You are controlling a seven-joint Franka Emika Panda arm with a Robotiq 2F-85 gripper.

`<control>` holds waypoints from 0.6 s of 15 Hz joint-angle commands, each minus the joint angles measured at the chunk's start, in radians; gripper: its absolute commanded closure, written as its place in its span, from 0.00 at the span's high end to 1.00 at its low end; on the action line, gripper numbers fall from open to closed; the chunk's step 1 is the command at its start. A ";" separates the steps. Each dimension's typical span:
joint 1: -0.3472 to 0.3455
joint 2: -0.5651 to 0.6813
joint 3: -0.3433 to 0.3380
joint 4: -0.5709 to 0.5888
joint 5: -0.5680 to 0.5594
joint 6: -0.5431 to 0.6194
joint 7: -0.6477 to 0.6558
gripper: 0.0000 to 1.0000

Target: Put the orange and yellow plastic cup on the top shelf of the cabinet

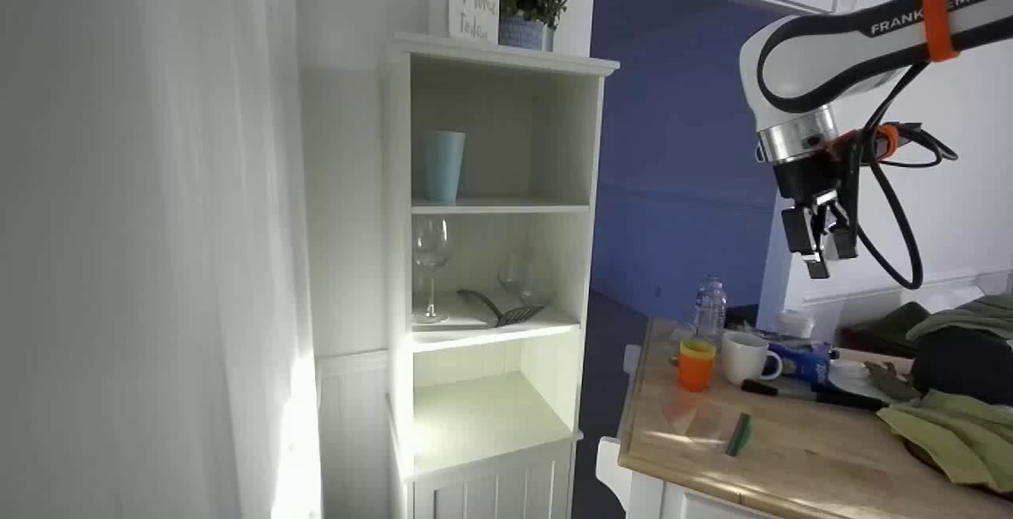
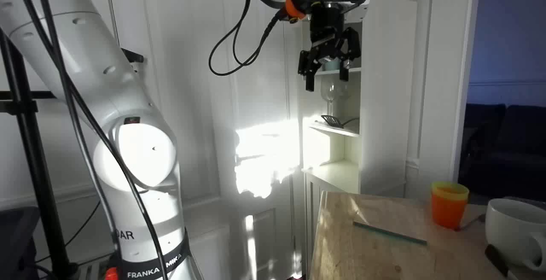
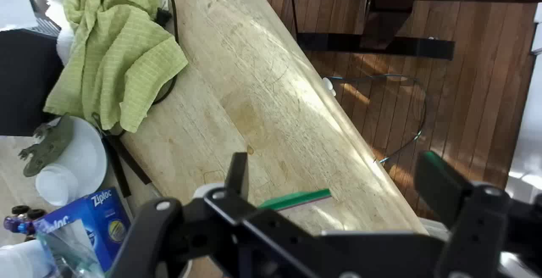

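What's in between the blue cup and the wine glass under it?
The top shelf: in both exterior views, the blue cup stands on it and the wine glass is below.

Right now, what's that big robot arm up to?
The robot arm isn't holding anything: its gripper hangs open in the air. The orange and yellow cup stands on the wooden table, beside a white mug. The job is to put that cup on the top shelf of the white cabinet, where a light blue cup stands. That hasn't been done yet.
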 commanded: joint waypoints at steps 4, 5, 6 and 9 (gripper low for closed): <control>0.020 0.001 -0.016 0.003 -0.004 -0.005 0.006 1.00; 0.020 0.001 -0.016 0.004 -0.004 -0.005 0.006 1.00; 0.020 0.001 -0.016 0.004 -0.004 -0.005 0.006 1.00; -0.014 0.128 -0.056 0.074 0.100 0.082 0.155 1.00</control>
